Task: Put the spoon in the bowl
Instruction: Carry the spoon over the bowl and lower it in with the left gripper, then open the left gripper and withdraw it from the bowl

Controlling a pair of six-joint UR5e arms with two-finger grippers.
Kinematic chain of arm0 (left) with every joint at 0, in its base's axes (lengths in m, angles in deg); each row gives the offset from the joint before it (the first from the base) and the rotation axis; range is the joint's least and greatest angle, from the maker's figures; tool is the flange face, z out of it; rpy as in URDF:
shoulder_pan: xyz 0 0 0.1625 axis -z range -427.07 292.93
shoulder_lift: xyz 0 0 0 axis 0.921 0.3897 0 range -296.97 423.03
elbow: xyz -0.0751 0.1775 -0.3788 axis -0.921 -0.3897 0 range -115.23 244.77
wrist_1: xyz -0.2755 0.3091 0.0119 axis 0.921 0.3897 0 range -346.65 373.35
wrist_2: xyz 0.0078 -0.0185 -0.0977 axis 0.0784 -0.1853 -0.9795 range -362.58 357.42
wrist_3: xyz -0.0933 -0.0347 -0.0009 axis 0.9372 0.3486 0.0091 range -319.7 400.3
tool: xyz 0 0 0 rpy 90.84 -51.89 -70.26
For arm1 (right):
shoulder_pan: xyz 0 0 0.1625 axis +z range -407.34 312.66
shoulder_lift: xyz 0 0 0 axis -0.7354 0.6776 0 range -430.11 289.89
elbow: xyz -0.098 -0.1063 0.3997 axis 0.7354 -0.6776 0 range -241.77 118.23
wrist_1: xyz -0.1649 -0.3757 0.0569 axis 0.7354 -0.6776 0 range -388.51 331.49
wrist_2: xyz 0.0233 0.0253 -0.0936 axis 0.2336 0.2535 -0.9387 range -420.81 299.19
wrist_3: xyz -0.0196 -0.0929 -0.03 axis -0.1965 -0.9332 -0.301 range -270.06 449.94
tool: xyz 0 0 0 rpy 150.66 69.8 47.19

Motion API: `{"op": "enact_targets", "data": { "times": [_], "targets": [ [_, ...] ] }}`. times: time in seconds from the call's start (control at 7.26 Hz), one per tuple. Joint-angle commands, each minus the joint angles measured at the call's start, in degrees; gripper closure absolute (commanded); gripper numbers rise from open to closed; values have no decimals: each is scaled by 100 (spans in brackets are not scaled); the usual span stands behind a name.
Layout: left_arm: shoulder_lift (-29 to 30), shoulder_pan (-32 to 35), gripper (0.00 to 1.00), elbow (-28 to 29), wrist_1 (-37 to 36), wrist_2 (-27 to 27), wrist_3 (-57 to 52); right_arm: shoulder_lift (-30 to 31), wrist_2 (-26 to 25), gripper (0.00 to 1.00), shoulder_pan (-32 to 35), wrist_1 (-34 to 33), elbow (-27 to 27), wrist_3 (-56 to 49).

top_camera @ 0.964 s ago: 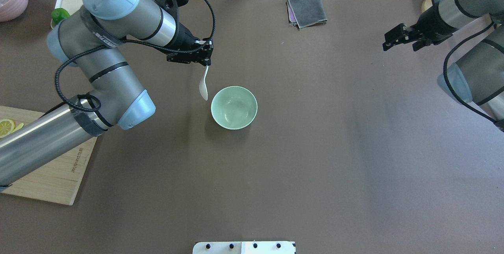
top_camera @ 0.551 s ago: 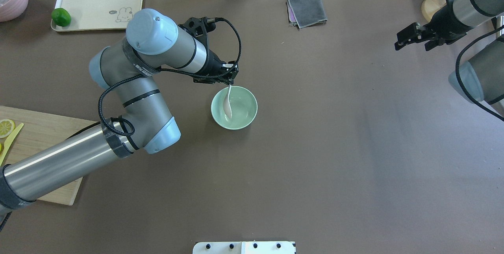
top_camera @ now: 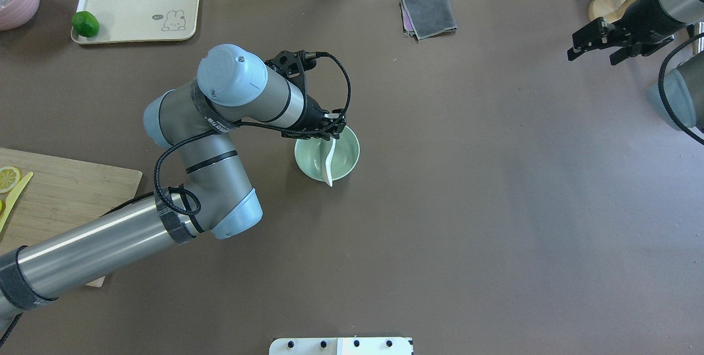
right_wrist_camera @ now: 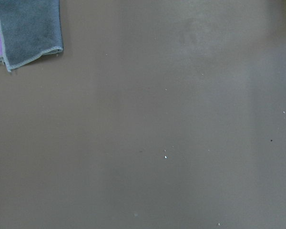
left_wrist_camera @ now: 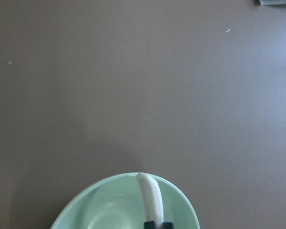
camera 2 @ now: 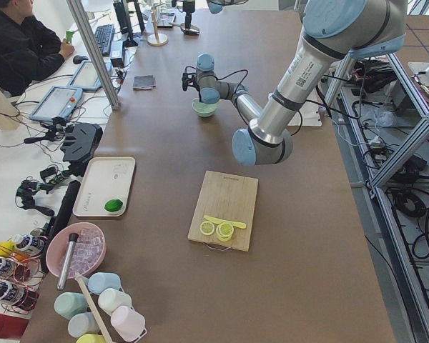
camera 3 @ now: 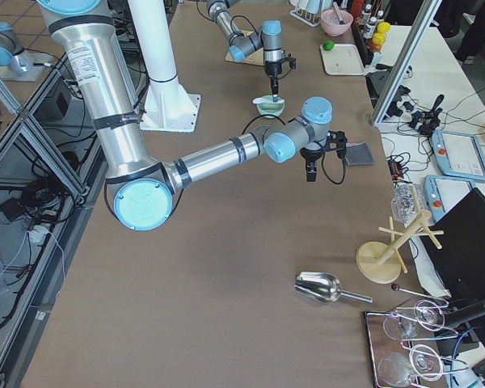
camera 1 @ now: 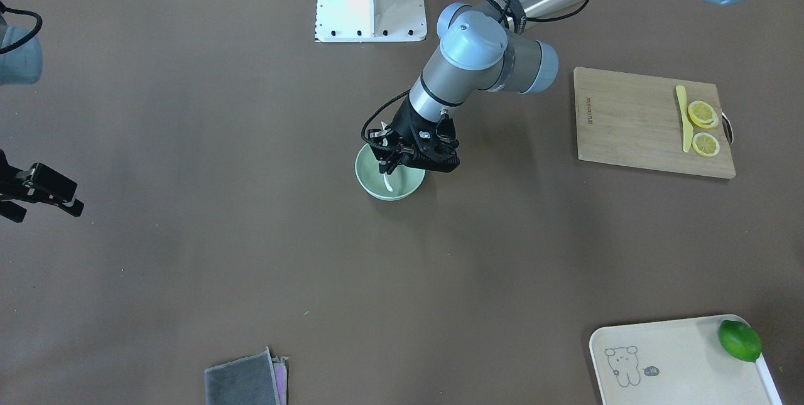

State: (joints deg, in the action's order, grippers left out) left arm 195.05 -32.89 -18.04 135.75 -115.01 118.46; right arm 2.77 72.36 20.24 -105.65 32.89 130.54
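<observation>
The pale mint-green bowl (top_camera: 347,152) stands upright on the brown table, also in the front view (camera 1: 370,184) and the left wrist view (left_wrist_camera: 100,210). My left gripper (top_camera: 333,134) is over the bowl's far rim, shut on the handle of the white spoon (top_camera: 330,167). The spoon hangs down into the bowl, its scoop towards the near rim. The spoon also shows in the front view (camera 1: 387,183) and the left wrist view (left_wrist_camera: 150,195). My right gripper (top_camera: 593,56) is open and empty, far off at the table's right back, also in the front view (camera 1: 51,213).
A folded grey cloth (top_camera: 429,14) lies at the back centre. A cream tray (top_camera: 143,8) with a lime (top_camera: 85,23) is at the back left. A wooden board (top_camera: 60,190) with lemon slices and a yellow knife lies at the left edge.
My left arm has carried the spoon right, from beside the bowl to over it, and lowered it in. My right gripper has drawn back towards the right edge.
</observation>
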Motion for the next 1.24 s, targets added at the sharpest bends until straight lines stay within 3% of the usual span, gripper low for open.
{"op": "enact_targets", "data": {
  "times": [0.0,0.69,0.96,1.1],
  "targets": [
    [33,53,3,10,30,289,-46,-19,7,0,45,-223,35,1],
    [-290,1000,2,-147,-75,169,-1494,155,16,0,158,-232,105,-17],
    [-1288,1605,2,-917,-197,72,-3377,436,25,0,299,-232,228,-17],
    [-1720,2201,2,-1104,-451,-529,-3839,672,25,0,334,-240,429,-17]
  ]
}}
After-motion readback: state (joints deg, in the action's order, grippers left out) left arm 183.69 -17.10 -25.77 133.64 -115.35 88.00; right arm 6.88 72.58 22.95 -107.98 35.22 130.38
